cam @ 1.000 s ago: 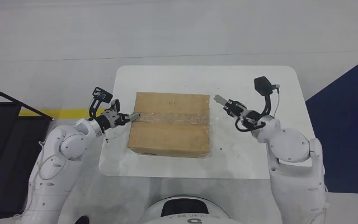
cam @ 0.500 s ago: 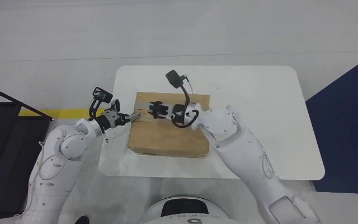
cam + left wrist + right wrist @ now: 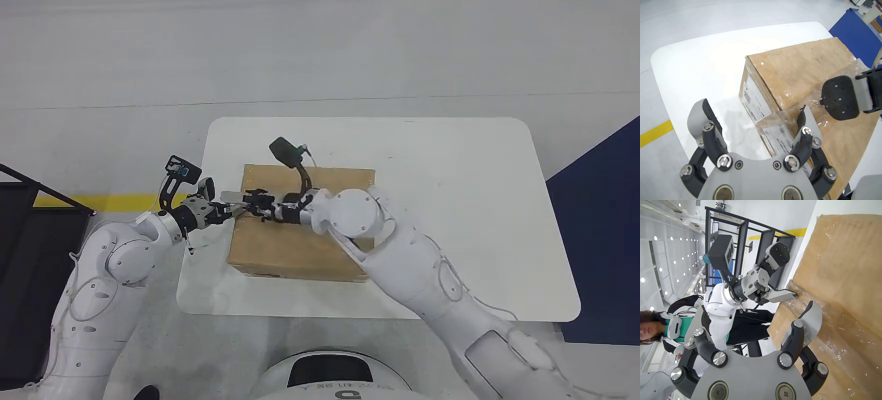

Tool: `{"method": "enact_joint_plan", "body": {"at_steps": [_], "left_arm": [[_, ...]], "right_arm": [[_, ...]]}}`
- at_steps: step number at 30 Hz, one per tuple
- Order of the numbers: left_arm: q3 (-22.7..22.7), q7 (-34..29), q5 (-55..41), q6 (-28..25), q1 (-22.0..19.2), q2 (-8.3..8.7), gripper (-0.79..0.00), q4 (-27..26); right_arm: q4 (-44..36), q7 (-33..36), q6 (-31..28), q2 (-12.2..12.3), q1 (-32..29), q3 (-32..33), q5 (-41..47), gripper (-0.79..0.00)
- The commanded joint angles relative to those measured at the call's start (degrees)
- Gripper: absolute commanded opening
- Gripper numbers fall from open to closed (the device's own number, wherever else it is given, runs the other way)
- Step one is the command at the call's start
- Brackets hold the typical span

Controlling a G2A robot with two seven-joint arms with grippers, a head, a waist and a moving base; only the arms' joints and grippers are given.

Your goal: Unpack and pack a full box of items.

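A closed cardboard box (image 3: pixel 290 250), sealed along its top seam with clear tape (image 3: pixel 815 102), sits on the left half of the table. My left gripper (image 3: pixel 232 209) is open at the box's left end; in the left wrist view (image 3: pixel 755 115) one finger (image 3: pixel 806 117) rests at the taped top edge and the other hangs beside the labelled end face. My right arm lies across the box top. Its gripper (image 3: pixel 250 200) is open just above the tape near that same end, facing the left gripper (image 3: pixel 782 275). In the right wrist view the right gripper (image 3: pixel 758 313) has one finger (image 3: pixel 813 311) over the tape.
The white table (image 3: pixel 450 180) has bare surface right of and behind the box. A black rack (image 3: pixel 20 230) stands off the table's left side, with a yellow floor line (image 3: pixel 100 202) near it. A blue panel (image 3: pixel 605 200) stands at the far right.
My right arm has swung from the table's right side across the box top to its left end, stopping close to the left gripper. The left arm and box have stayed put.
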Motion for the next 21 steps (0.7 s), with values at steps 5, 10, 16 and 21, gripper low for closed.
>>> {"method": "enact_joint_plan", "body": {"at_steps": [5,10,16,21], "left_arm": [[0.0,0.0,0.0,0.0,0.0,0.0,0.0,0.0],[0.0,0.0,0.0,0.0,0.0,0.0,0.0,0.0],[0.0,0.0,0.0,0.0,0.0,0.0,0.0,0.0],[0.0,0.0,0.0,0.0,0.0,0.0,0.0,0.0]], "right_arm": [[1.7,-0.7,2.2,-0.3,1.2,-0.8,-1.0,0.0],[-1.3,1.9,6.0,1.1,-0.4,3.7,-2.1,0.0],[-7.0,6.9,11.4,3.1,-3.6,7.7,-5.9,0.0],[-9.0,11.5,16.5,4.2,-3.7,8.9,-9.3,0.0]]}}
